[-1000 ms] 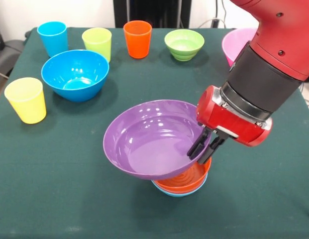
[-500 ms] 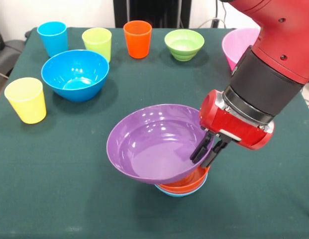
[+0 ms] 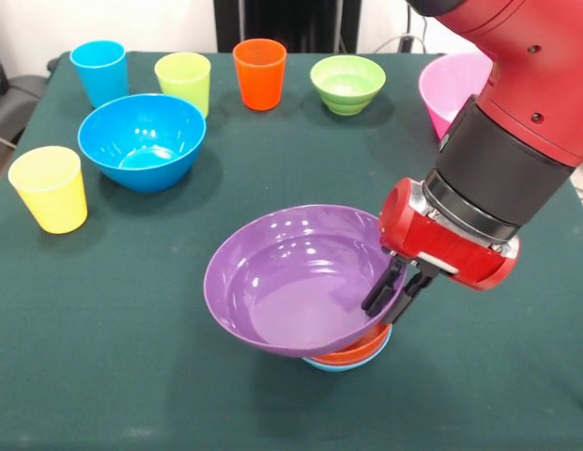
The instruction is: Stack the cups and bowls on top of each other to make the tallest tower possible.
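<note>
While the hand pinches its rim, the purple bowl (tilted) sits over the orange bowl — light-blue bowl lowest.

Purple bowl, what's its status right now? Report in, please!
Claw shut on purple bowl rim. Bowl tilted, over orange bowl and light-blue bowl. Nothing in the way.

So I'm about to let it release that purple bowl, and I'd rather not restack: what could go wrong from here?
1. The purple bowl sits tilted, gripped at one rim only by the gripper; on release it may tip or slide off.
2. It is far wider than the orange bowl and light-blue bowl under it, so the base looks top-heavy.
3. The jaws straddle the rim; withdrawing could drag the bowl sideways.
</note>
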